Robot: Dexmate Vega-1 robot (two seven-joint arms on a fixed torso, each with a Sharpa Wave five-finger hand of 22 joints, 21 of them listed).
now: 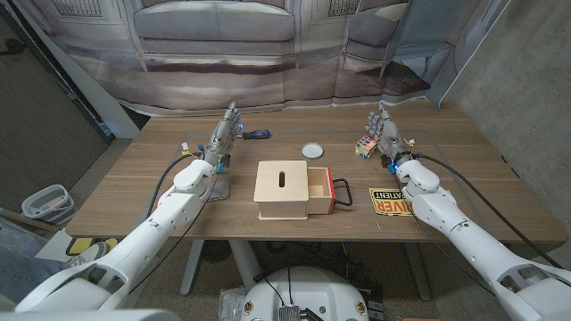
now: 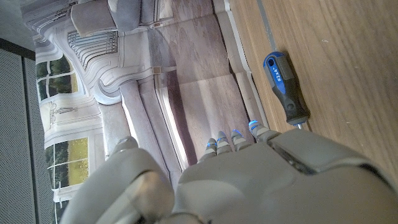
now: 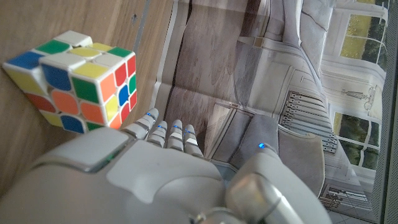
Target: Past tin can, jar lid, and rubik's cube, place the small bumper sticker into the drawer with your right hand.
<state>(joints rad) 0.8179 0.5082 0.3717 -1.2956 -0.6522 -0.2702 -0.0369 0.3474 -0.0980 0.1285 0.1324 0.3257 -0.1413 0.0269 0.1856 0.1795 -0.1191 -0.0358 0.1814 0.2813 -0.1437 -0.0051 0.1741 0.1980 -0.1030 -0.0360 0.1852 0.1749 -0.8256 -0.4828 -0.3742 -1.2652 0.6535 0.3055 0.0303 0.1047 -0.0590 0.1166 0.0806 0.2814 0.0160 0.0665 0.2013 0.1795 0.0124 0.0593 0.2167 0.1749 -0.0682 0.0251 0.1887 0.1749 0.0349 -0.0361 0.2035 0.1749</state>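
Lab: printed backdrop (image 1: pixel 268 45), concrete wall (image 1: pixel 526 80)

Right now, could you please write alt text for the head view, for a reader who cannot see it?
A wooden box with its red drawer pulled open sits mid-table, between two raised robot hands, the left hand and the right hand. A yellow sticker lies right of the drawer; a cube, a lid and a screwdriver lie further back.

table (image 1: pixel 134 192): brown wood grain, smooth matt finish
drawer box (image 1: pixel 284 189): pale bare wood, matt; red drawer front (image 1: pixel 328 190) with a black handle
rubik's cube (image 3: pixel 78 81): glossy plastic, coloured stickers on white
screwdriver (image 2: pixel 285 87): blue and black grip, looks rubbery plastic
jar lid (image 1: pixel 313 150): white, smooth
hands (image 3: pixel 161 180): pale grey plastic shell, satin sheen
backdrop (image 1: pixel 268 53): printed cloth, creased
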